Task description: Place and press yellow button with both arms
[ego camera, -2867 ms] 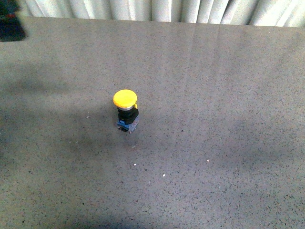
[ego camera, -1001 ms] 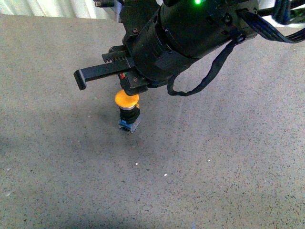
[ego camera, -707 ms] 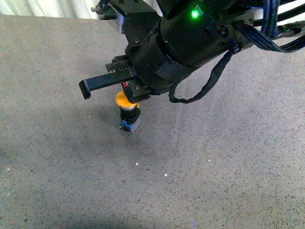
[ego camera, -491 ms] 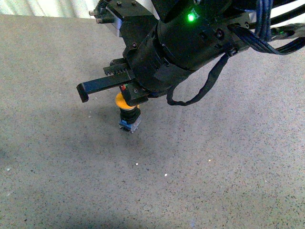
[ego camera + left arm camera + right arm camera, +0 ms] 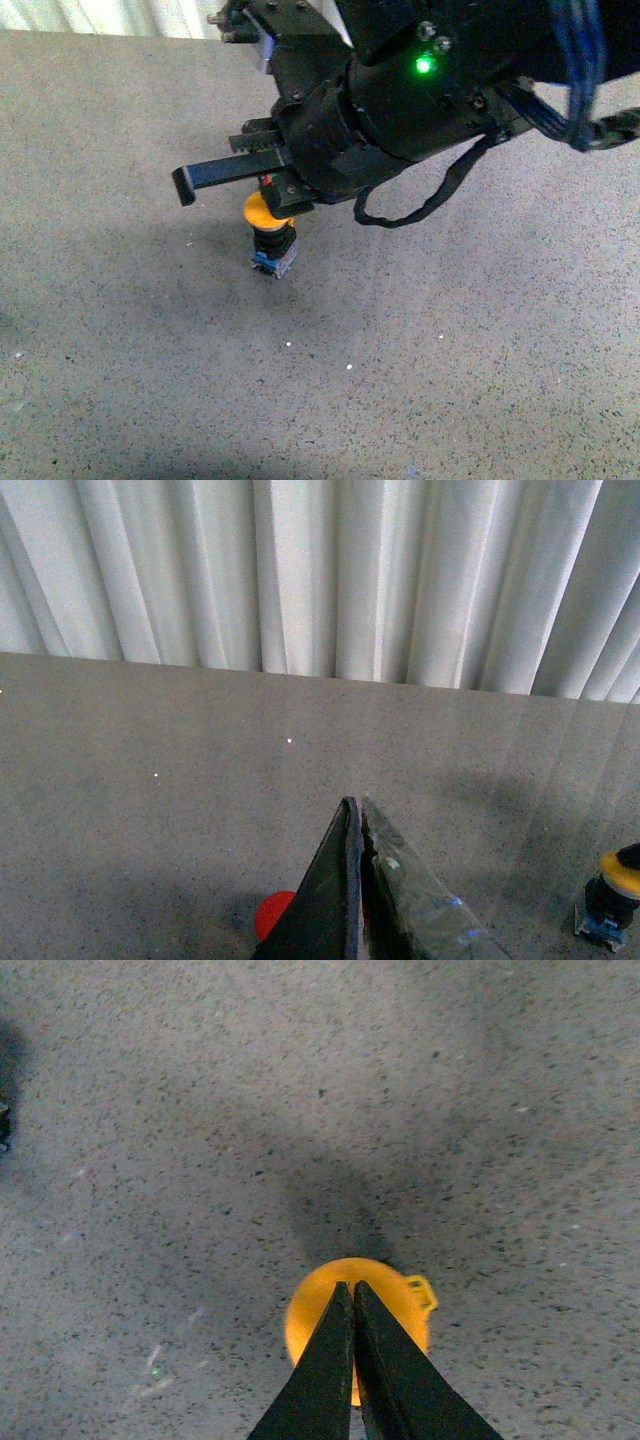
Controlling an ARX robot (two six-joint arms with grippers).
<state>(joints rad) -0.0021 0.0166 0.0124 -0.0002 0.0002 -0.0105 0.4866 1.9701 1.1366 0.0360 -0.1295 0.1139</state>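
1. The yellow button point(image 5: 268, 222) stands upright on its small blue base on the grey speckled tabletop point(image 5: 450, 380), nothing bracing it.
2. The right arm point(image 5: 420, 100), green light lit, hangs directly over the button and hides the far edge of its cap in the front view.
3. The right gripper point(image 5: 352, 1288) has its fingers pressed flat together, with nothing between them. In the right wrist view the joined tips overlap the domed cap. I cannot tell whether they touch it.
4. The left gripper point(image 5: 353, 805) is likewise squeezed together with nothing visibly held, and sits well apart from the button, which shows only at the edge of its view. A red rounded object point(image 5: 272, 915) lies partly hidden under its fingers, and a pale curtain point(image 5: 300, 570) hangs well behind the button.
5. Step in hand, as I judge it: the press by the right arm.
6. Risks:
   - The tips look off the cap's middle, so a downward push could tilt the tall, narrow-based button over.
   - A narrow blade on a smooth dome could skid off and knock the button sideways.
   - With the left gripper away, nothing would stop a slide or topple.
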